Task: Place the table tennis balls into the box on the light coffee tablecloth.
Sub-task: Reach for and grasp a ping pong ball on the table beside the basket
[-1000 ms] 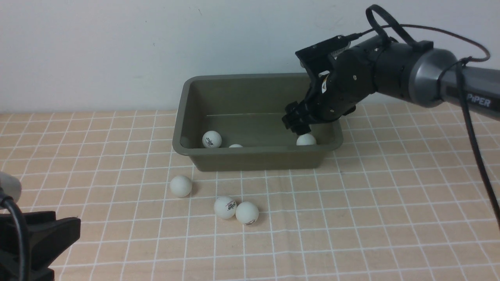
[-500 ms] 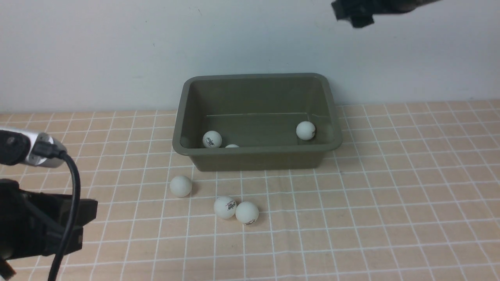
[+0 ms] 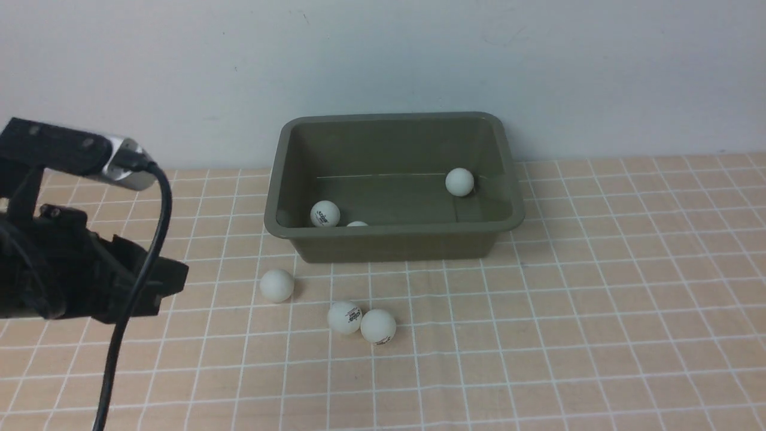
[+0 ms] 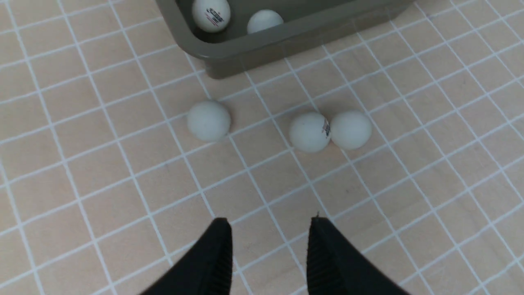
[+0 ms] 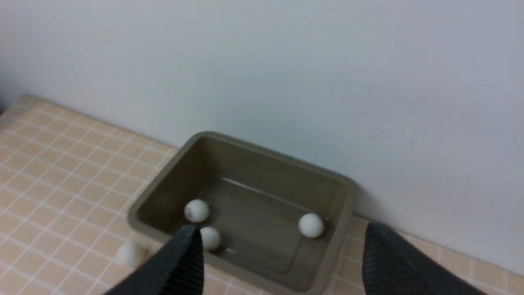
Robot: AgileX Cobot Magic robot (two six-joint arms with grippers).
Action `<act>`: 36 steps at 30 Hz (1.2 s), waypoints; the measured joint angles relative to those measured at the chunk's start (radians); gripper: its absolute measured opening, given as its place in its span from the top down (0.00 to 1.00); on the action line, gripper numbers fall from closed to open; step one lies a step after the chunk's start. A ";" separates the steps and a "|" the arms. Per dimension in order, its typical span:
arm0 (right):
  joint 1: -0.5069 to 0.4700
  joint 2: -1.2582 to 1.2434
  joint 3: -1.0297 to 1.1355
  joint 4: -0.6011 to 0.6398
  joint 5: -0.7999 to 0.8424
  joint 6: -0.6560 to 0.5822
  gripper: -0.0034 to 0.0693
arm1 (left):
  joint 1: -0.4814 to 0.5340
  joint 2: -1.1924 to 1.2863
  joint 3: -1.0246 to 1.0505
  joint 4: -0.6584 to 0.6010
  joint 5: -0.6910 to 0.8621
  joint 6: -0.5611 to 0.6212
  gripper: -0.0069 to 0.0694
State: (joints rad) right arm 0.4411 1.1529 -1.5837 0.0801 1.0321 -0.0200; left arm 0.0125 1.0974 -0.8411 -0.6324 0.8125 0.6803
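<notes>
The olive-grey box (image 3: 395, 234) stands on the light coffee tablecloth (image 3: 568, 311) by the wall. Three white balls lie inside it: one at the far right (image 3: 459, 182), two at the near left (image 3: 325, 214) (image 3: 357, 224). Three balls lie on the cloth before it: one alone (image 3: 276, 285) and a touching pair (image 3: 344, 317) (image 3: 377, 325). My left gripper (image 4: 268, 223) is open and empty above the cloth, short of those balls (image 4: 208, 121) (image 4: 310, 132) (image 4: 351, 129). My right gripper (image 5: 280, 231) is open and empty, high above the box (image 5: 163, 192); it is out of the front view.
A plain white wall rises right behind the box. My left arm's black body with its cable (image 3: 90, 269) fills the left edge of the front view.
My right arm has let a ball go in the box and lifted out of the front view; that ball rolled toward the far wall. My left arm has come forward and slightly down toward the loose balls.
</notes>
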 joint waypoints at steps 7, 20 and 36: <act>0.000 -0.119 0.264 0.239 -0.105 -0.197 0.30 | 0.000 0.231 -0.187 0.035 0.049 0.030 0.59; 0.000 -0.169 0.419 0.268 -0.210 -0.262 0.30 | -0.025 0.593 -0.386 0.103 0.170 0.049 0.46; 0.000 -0.169 0.419 0.297 -0.228 -0.279 0.30 | -0.128 0.797 -0.396 0.101 -0.084 0.084 0.46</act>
State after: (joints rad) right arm 0.4411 0.9842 -1.1644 0.3767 0.8043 -0.2986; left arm -0.1152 1.8939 -1.2373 -0.5313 0.7289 0.7643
